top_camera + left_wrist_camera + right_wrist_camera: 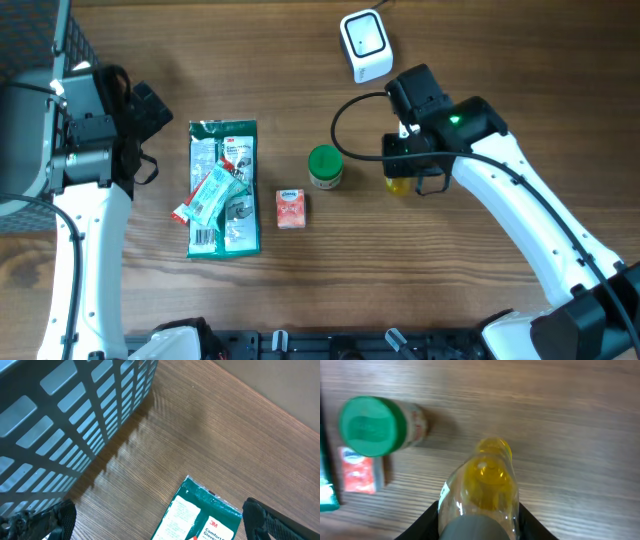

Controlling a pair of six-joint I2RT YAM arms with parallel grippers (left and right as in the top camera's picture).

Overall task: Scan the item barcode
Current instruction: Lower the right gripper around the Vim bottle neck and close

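The right gripper [480,521] has its jaws pinching a clear bottle [487,477] with a grey cap and yellow liquid inside, which sits over the desk [480,60] just right of the green-lidded jar [324,167] and well short of the white scanner [365,45] at the far edge; whether the bottle touches the wood cannot be told. Over on the other side, the left gripper [148,135] hangs with its jaws spread wide and nothing between them, beside the grey basket [75,415] and near the green glove packet [222,188]. A red-and-white bar [208,195] lies across that packet, and a small orange box [290,208] sits between packet and jar.
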